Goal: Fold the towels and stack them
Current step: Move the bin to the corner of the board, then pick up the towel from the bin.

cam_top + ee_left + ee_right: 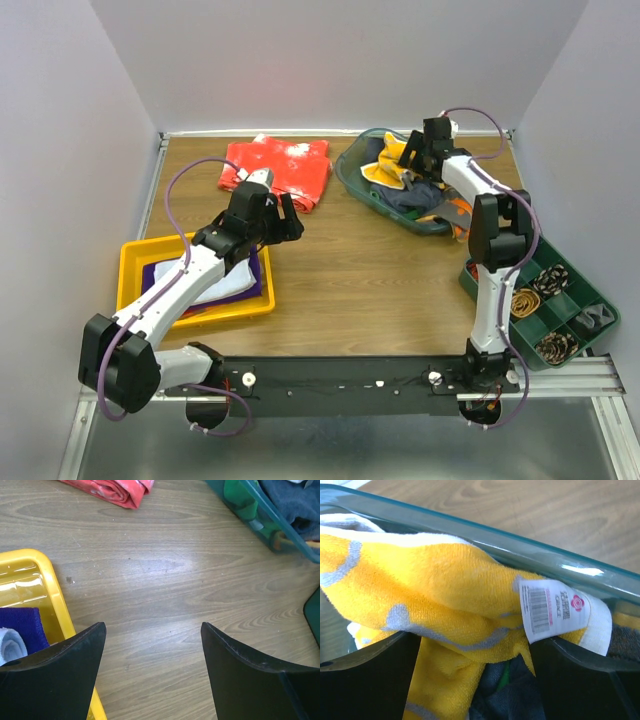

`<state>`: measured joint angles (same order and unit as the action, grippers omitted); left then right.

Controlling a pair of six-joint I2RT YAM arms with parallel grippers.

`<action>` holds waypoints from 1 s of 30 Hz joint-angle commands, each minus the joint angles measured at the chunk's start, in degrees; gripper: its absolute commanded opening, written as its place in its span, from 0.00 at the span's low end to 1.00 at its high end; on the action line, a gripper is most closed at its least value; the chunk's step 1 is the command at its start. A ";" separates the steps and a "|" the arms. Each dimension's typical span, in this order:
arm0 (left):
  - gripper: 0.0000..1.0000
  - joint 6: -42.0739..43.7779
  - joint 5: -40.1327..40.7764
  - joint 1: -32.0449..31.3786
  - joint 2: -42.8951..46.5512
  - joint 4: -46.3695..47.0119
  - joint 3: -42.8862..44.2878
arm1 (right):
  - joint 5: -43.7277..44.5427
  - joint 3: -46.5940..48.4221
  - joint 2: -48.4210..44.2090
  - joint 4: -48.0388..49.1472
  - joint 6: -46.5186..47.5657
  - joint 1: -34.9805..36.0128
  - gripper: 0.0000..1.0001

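Two towels, by the look of it, already lie in the yellow tray (128, 275) at the left: a purple towel (20, 625) with a white towel (7, 642) on top of it, partly hidden under the left arm in the overhead view. Most of the work appears to be left, since the others sit in a loose heap in the teal bin (352, 175) at the far right of the table, with the yellow-and-grey towel (445, 590) on top and a dark navy towel (402, 197) beneath; none of these looks folded. A red cloth (280, 165) lies at the back of the table. The right arm reaches forward and bends down into the bin; the right gripper (475, 645) has its jaws spread wide, a fold of the yellow-and-grey towel between them, not yet pinched. The left arm stretches diagonally over the tray, and the left gripper (152, 630) hangs released and empty above bare wood just beside the tray's corner.
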<state>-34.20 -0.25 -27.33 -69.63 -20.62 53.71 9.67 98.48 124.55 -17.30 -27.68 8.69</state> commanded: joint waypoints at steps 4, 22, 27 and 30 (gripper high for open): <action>0.85 -1.05 -0.98 0.00 1.25 1.28 -2.12 | -2.46 6.20 -2.46 -7.39 4.83 0.63 0.94; 0.84 -2.19 -1.68 0.00 2.21 2.69 -2.38 | 7.73 -4.17 -9.60 -6.96 5.87 9.07 0.93; 0.84 -2.28 -1.16 -0.09 2.30 2.60 -2.47 | 10.63 3.28 -3.27 -10.03 7.64 8.98 0.82; 0.84 -2.19 -1.15 0.00 2.13 2.87 -2.47 | 11.51 5.93 -2.04 -10.04 8.43 8.63 0.58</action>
<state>-36.07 -0.89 -27.33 -68.77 -19.29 51.57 16.99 99.18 120.53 -25.71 -21.43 17.76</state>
